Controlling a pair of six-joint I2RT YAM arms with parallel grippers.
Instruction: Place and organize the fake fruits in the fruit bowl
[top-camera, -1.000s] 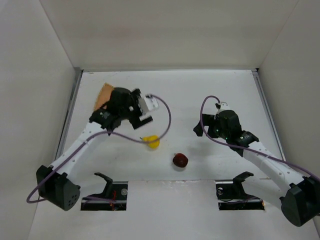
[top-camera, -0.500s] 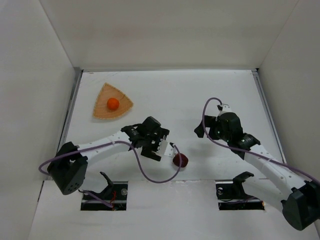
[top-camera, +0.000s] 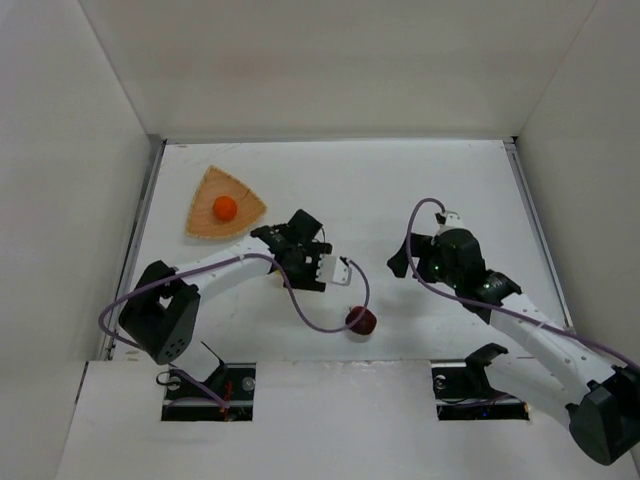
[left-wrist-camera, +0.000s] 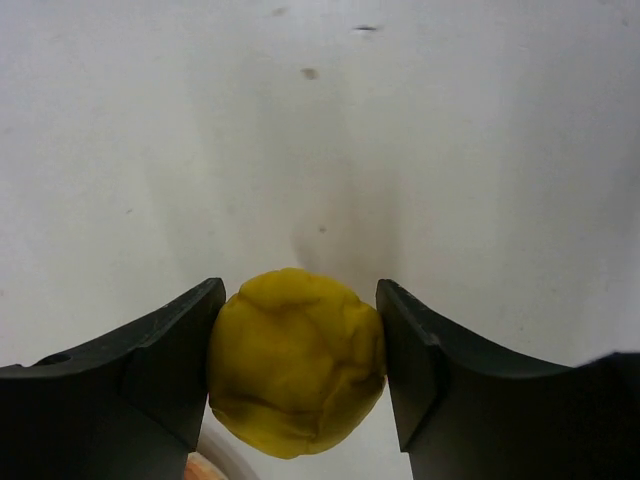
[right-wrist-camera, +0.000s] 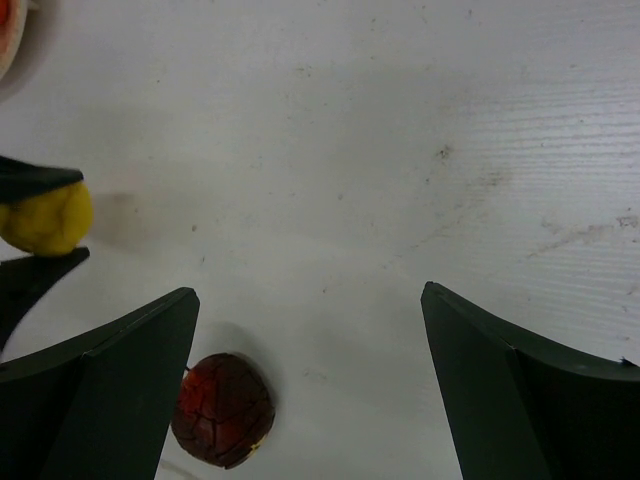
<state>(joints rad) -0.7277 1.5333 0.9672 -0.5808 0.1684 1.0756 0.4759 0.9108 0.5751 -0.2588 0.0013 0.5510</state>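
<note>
- Left pincer clamped on the yellow pear, lower centre of its view
- Right pincer apart; maroon apple on worktop, lower left
- Orange in fruit bowl, upper left

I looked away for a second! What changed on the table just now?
The left arm swung away from the fruit bowl toward the middle, and the left jaws closed on the yellow pear, which lay loose before. The orange now shows in the bowl. The apple, the bowl and the right arm, right jaws open, stayed put.
</note>
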